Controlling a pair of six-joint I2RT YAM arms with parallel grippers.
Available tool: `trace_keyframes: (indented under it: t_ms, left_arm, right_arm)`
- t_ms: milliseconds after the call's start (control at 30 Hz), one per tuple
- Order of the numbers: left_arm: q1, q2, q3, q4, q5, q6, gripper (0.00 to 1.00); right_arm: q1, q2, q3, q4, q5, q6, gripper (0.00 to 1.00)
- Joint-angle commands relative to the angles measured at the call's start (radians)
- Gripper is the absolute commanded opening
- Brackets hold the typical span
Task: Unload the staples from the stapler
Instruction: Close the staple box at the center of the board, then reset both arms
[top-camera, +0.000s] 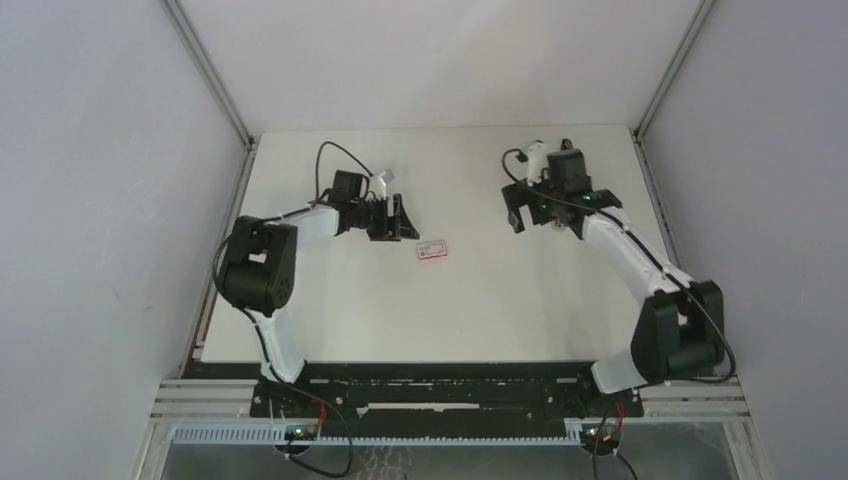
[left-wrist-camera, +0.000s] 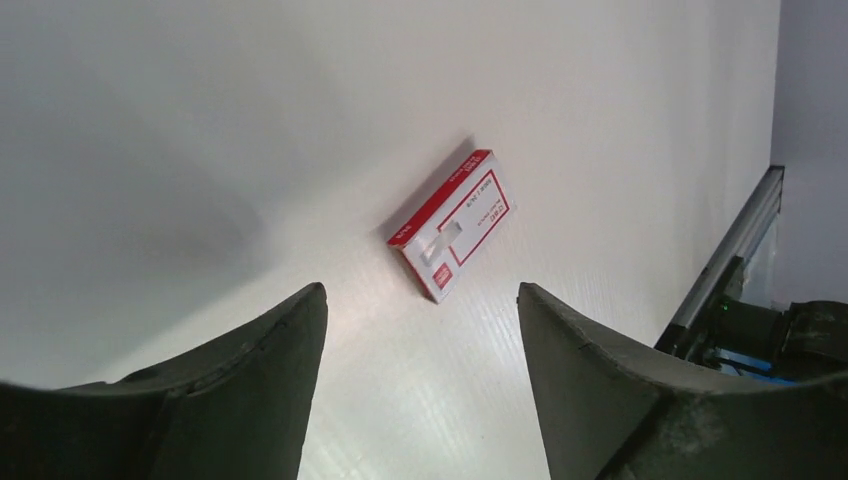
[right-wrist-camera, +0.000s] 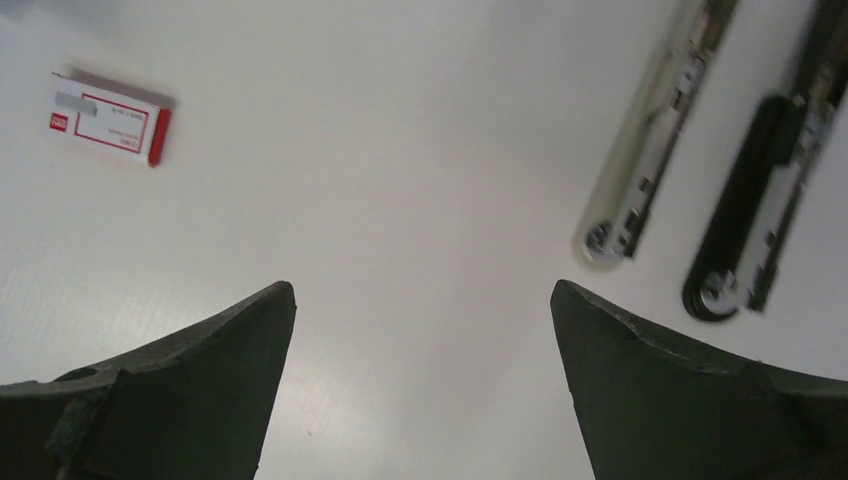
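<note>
Both my left gripper (left-wrist-camera: 420, 292) and right gripper (right-wrist-camera: 422, 287) hang wide open, gripping nothing. Two staplers lie swung open at the upper right of the right wrist view. I can't make out the staples, loose or in their channels, so I judge the unloading unfinished; only a small box (left-wrist-camera: 452, 225) lies nearby.

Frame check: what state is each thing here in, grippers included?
Left gripper: open, empty.
Right gripper: open, empty.
Two staplers: opened, one silver-grey and one black, side by side, lying flat; whether they are loaded cannot be told.
Box: lying flat, clear of both grippers; whether it is sealed cannot be told.
</note>
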Motion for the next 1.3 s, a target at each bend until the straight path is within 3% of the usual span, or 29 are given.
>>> trace_keyframes:
  t_ms: [0, 167, 267, 533, 933, 1133, 1267]
  left_arm:
    - [0.096, -0.186, 0.017, -0.047, -0.041, 0.112, 0.79]
    - [0.219, -0.344, -0.06, -0.1, -0.09, 0.209, 1.0]
    - [0.276, -0.45, -0.116, -0.126, -0.124, 0.258, 1.0]
    - [0.341, -0.825, -0.287, -0.175, -0.332, 0.431, 1.0]
    - [0.347, -1.243, -0.598, 0.019, -0.746, 0.384, 1.0]
    - [0.347, -1.45, -0.783, 0.076, -0.718, 0.466, 1.0]
    - [0.347, -1.515, -0.824, 0.079, -0.717, 0.47, 1.0]
  right_arm:
    - [-0.102, -0.197, -0.127, 0.095, -0.075, -0.015, 1.0]
    - [-0.194, -0.359, -0.228, 0.12, -0.105, -0.03, 1.0]
    - [-0.242, -0.431, -0.28, 0.117, -0.161, -0.056, 1.0]
    - [-0.292, -0.688, -0.47, 0.183, -0.083, -0.078, 1.0]
    - [-0.32, -0.969, -0.675, 0.195, -0.026, -0.069, 1.0]
    - [-0.339, -1.123, -0.705, 0.204, -0.013, -0.046, 1.0]
    - [-0.347, -1.18, -0.726, 0.18, -0.013, -0.062, 1.0]
